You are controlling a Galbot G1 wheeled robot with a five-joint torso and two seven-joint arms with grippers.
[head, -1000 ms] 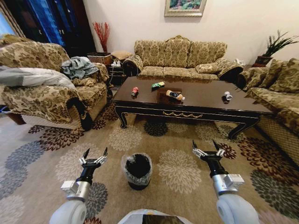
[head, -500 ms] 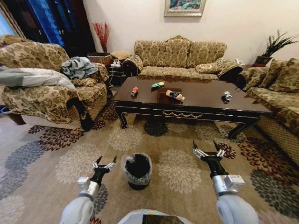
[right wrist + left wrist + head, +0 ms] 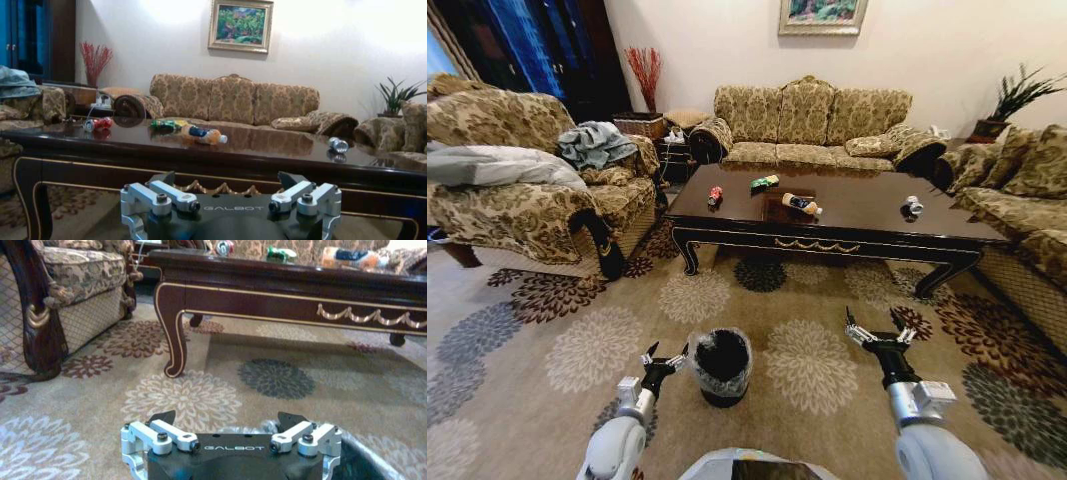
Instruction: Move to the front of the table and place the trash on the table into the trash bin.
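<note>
A red can [image 3: 715,195], a green wrapper [image 3: 764,183], a bottle [image 3: 802,205] and a small silvery can [image 3: 914,206] lie spread apart on the dark desk [image 3: 857,222]. The trash bin [image 3: 721,366], lined with a clear bag, stands on the flowered carpet [image 3: 817,310] in front of the desk. The left gripper [image 3: 665,358] hovers just beside the bin, jaws wide and empty. The right gripper [image 3: 879,334] hangs over the carpet, well apart from the bin, jaws wide and empty.
</note>
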